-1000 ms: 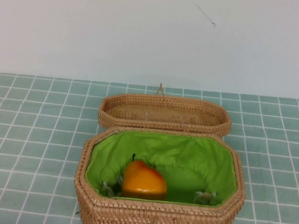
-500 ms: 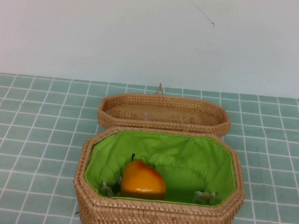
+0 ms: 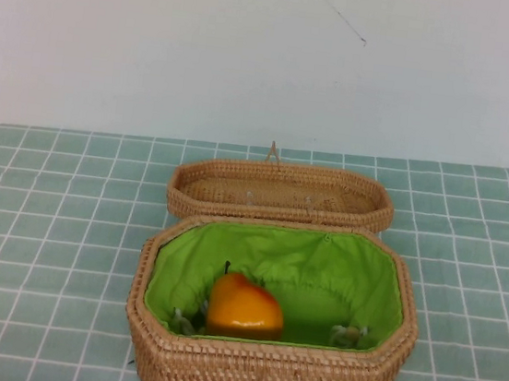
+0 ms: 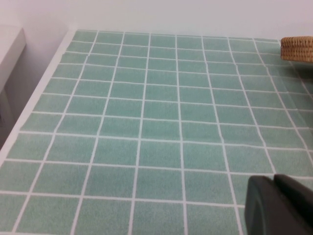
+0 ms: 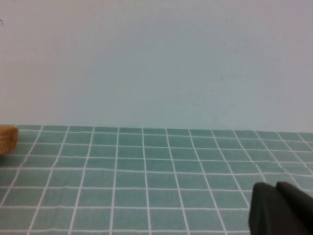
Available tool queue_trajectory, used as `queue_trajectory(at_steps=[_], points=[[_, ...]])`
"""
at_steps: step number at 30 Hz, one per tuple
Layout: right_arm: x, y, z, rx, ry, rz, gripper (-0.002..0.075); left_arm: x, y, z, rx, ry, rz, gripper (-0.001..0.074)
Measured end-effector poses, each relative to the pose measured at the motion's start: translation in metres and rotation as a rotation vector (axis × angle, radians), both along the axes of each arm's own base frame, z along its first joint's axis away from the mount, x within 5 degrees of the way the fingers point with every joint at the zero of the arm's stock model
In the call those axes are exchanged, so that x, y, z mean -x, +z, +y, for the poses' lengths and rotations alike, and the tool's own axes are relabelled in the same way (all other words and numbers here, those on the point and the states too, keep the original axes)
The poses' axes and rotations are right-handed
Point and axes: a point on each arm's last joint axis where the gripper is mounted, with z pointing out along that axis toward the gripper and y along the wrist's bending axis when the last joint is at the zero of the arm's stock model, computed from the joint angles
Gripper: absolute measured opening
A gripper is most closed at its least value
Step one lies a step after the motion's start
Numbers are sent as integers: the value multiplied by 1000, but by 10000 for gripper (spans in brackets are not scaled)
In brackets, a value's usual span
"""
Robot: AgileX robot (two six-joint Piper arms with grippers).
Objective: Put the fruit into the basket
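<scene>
The fruit (image 3: 245, 307) lay inside the basket (image 3: 264, 374), on the green lining (image 3: 319, 268), toward the basket's left half and close to its near wall, stem pointing up and away. The lid (image 3: 280, 194) lay open side up directly behind the basket, touching its far rim. Both sat on the green tiled table (image 3: 46, 221).

The left gripper (image 4: 279, 205) was well off to the basket's left, above bare tiles; only a dark corner of it showed in the left wrist view, so its opening could not be told. The right gripper (image 5: 281, 208) was likewise well off to the basket's right, over bare tiles, its opening not discernible. Neither gripper held anything visible.
</scene>
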Motion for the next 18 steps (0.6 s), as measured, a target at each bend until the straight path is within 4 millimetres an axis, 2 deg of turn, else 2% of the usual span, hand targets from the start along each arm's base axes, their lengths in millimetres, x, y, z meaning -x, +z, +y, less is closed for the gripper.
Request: queue_trajectory(at_steps=[4, 9, 12, 18], points=[[0, -2, 1, 18, 9, 20, -2, 0, 0, 0, 1, 0, 0, -3], [4, -16, 5, 47, 58, 174, -2, 0, 0, 0, 1, 0, 0, -3], [8, -21, 4, 36, 24, 146, -2, 0, 0, 0, 1, 0, 0, -3], [10, -18, -1, 2, -81, 93, -2, 0, 0, 0, 0, 0, 0, -3]])
